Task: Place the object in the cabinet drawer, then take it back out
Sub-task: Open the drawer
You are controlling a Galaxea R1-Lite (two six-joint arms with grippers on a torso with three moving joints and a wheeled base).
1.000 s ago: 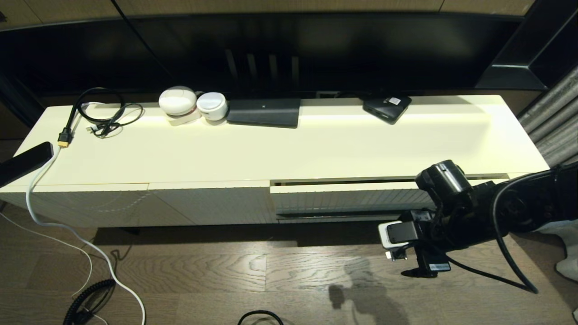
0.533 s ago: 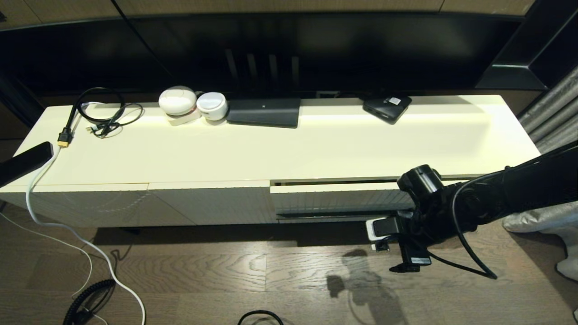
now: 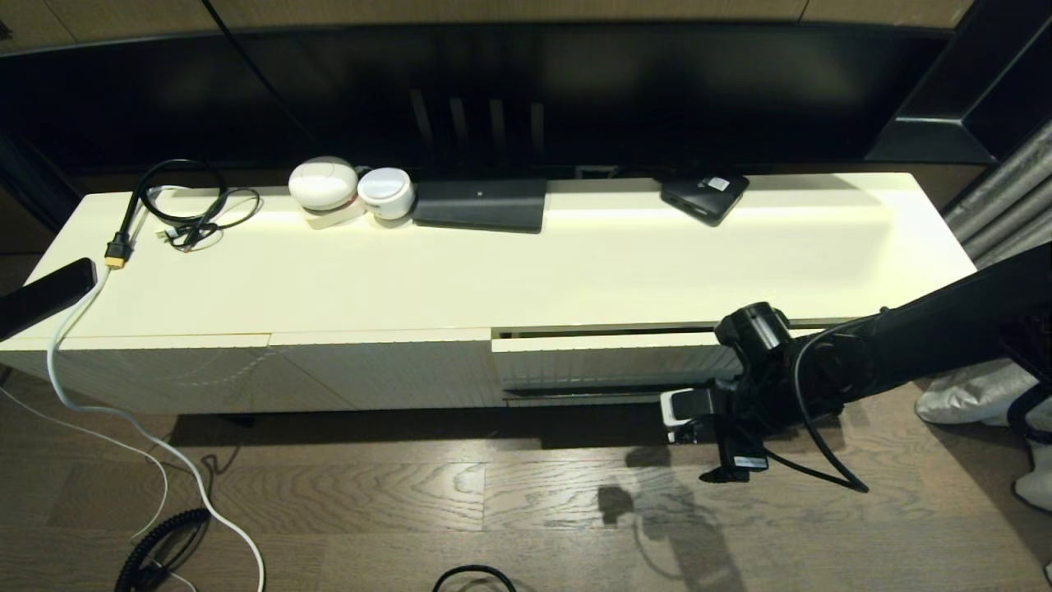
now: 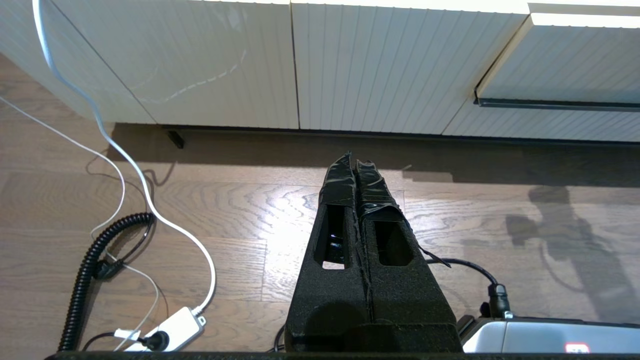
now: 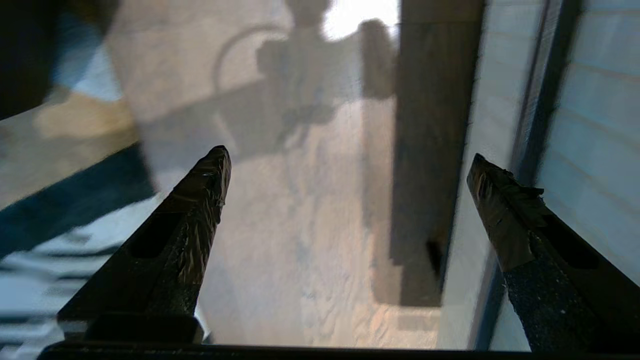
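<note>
Head view: the right hand [image 3: 727, 460] hangs low in front of the cabinet drawer [image 3: 608, 358], just below the right end of its ribbed front and the thin dark handle bar [image 3: 592, 393]. The drawer stands slightly pulled out, a dark slit showing between its top edge and the counter [image 3: 575, 263]. From this angle the wrist hides the fingers, so their spread cannot be read here.

Right wrist view: supplies what the head view lacks — the two black fingers [image 5: 192, 225] stand wide apart with nothing between them. One fingertip lies just beside the ribbed drawer front and the dark handle bar [image 5: 537, 120]; the other is over bare wooden floor [image 5: 310, 240]. Whether the near fingertip touches the front cannot be told.

Left wrist view: the left hand [image 4: 356, 165] is parked well to the left of the working hand, its taped fingers pressed together and pointing at the floor before the handleless ribbed panels [image 4: 225, 60]. This view alone shows a white power strip [image 4: 172, 327] on the floor below it, and the drawer's left corner [image 4: 565, 60] from the side.

The umbrella appears in none of the three views; its place cannot be told. Far behind the right hand, at the counter's back edge, lie a small flat black box [image 3: 704, 196], a dark slab [image 3: 481, 205], two white round devices [image 3: 349, 191] and a looped black cable [image 3: 185, 205] — seen in the head view only.
</note>
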